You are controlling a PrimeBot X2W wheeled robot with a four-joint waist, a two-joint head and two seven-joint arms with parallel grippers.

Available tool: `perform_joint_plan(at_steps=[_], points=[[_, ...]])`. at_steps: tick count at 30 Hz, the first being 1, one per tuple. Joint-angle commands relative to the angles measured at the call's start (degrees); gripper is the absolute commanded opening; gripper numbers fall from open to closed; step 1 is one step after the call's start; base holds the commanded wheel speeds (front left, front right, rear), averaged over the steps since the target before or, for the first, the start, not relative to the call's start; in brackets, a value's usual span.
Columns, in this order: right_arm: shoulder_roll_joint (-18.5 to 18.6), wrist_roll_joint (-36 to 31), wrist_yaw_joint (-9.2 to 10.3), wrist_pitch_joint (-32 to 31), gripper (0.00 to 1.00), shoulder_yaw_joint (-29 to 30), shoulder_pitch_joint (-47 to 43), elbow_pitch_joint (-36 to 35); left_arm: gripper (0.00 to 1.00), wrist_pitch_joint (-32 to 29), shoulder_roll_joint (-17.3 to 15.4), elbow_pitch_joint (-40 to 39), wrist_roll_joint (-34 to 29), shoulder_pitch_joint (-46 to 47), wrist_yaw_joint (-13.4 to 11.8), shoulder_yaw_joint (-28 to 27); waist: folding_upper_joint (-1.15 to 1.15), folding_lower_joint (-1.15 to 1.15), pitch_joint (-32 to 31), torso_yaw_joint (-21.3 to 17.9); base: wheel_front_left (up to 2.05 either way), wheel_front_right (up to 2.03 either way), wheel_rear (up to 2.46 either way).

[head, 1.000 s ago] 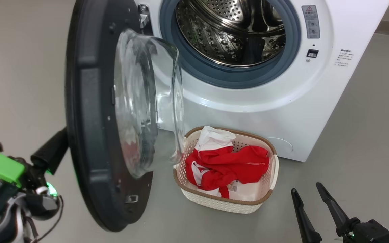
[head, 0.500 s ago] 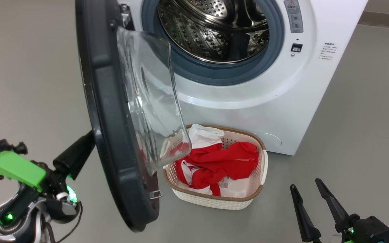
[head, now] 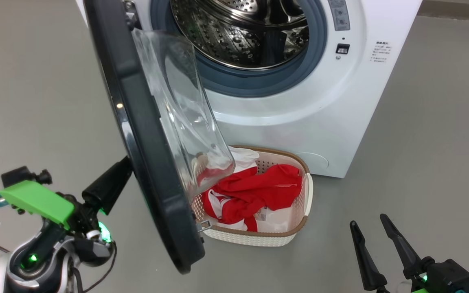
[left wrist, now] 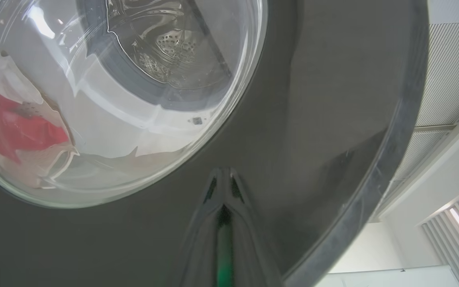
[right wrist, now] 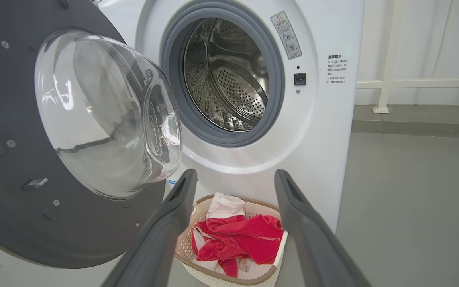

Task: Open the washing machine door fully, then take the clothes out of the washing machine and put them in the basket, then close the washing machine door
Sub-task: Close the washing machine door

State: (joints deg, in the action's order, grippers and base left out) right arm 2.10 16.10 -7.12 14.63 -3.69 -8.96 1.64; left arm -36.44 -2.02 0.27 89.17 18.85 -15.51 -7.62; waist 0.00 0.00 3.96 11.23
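- The washing machine door (head: 145, 134) is a large round disc with a wide dark rim and a clear glass bowl (head: 185, 118) bulging from its inner side. It stands partly open, swung out from its hinge on the left side of the washing machine (head: 312, 122).
- The machine is a white box on a grey floor. A grey rubber ring surrounds its perforated steel drum (head: 242, 36).
- The basket (head: 255, 240), cream with a brown rim, sits on the floor just in front of the machine. The clothes (head: 255, 191), red with white panels, lie inside it. In the head view the door's lower edge overlaps the basket's left end.
- My left gripper (head: 110, 185) has its two dark fingers pressed together, holding nothing. It reaches behind the door's outer side.
- My left wrist view shows what the head view hides. The joined fingertips (left wrist: 223, 175) rest against the glossy dark outer face, mirrored in it, and the clothes show as a red blur through the glass.
- My right gripper (head: 368, 221) is spread wide and empty, low at the right, well apart from the basket.
- My right wrist view faces the machine head-on. It shows the door's inner side with its latch (right wrist: 34, 183) and the basket between my fingers.
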Motion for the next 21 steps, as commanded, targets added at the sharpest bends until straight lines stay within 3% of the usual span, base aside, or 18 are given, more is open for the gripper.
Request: perform_joint_plan(at_steps=[1,21], points=[[0.77,0.05,-0.36,0.37,1.00,-1.38,2.81,-1.60,0.00,0.15,-0.86,-1.32,1.48,2.37,1.11,-0.57,0.00,0.00,0.33,-0.33,0.00,0.00,0.00],[0.77,0.12,-0.36,0.37,1.00,-1.51,4.15,-1.47,0.00,5.11,-0.86,1.30,5.73,5.68,3.78,5.40,0.00,0.00,2.21,-2.79,0.00,0.00,0.00]])
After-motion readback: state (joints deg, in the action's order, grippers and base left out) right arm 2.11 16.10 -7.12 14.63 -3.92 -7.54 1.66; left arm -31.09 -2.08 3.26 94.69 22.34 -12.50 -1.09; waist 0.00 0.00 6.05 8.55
